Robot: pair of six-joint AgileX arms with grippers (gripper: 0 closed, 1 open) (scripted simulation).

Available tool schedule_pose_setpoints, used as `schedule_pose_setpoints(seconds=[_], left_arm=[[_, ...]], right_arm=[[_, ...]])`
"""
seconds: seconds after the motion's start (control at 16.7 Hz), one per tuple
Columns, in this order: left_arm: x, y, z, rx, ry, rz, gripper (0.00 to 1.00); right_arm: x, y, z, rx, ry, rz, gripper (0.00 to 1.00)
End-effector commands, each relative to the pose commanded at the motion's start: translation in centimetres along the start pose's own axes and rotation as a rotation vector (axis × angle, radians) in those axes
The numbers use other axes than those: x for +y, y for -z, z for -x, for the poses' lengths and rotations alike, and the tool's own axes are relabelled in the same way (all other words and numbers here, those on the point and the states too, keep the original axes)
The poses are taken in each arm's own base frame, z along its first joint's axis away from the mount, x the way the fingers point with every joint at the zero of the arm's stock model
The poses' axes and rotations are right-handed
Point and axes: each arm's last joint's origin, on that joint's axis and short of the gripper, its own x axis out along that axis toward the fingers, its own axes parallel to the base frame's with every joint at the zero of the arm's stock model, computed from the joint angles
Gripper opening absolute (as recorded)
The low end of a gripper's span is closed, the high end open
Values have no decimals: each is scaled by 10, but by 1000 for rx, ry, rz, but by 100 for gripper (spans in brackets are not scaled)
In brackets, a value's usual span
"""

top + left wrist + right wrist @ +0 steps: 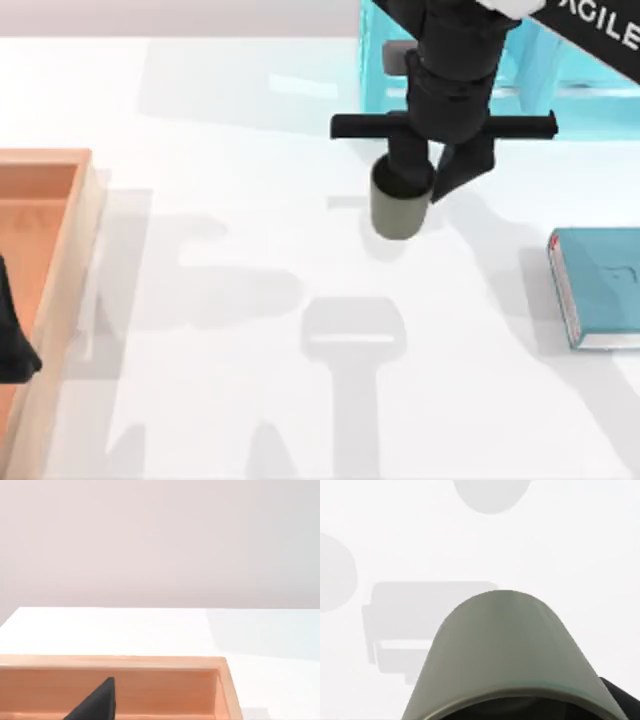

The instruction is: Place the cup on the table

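Cup [398, 208] hangs in my right claw [432, 180], gripped at its rim, above the middle of the bench [220, 400]. I judge I'm mid-carry; next comes lowering it upright, then releasing. Left claw [12, 340] idles over the tray [70, 260]; grip state unclear.

We see cup [398, 210]: small olive-grey cylinder, no handle, matte, tilted, hanging above table [230, 280], right of centre. Table: glossy white, flat, unmarked.
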Motion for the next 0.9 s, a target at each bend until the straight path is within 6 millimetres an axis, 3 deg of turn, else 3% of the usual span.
schedule_pose_setpoints(seconds=[0.18, 0.54, 0.84, 0.9], left_arm=[[0, 0, 0, 0, 0, 0, 100], [0, 0, 0, 0, 0, 0, 100], [0, 0, 0, 0, 0, 0, 100], [0, 0, 0, 0, 0, 0, 100]], right_arm=[[2, 0, -10, 0, 1, 1, 0], [9, 1, -61, -2, 2, 4, 0], [10, 1, -65, 0, 4, 4, 0], [10, 1, -65, 0, 4, 4, 8]])
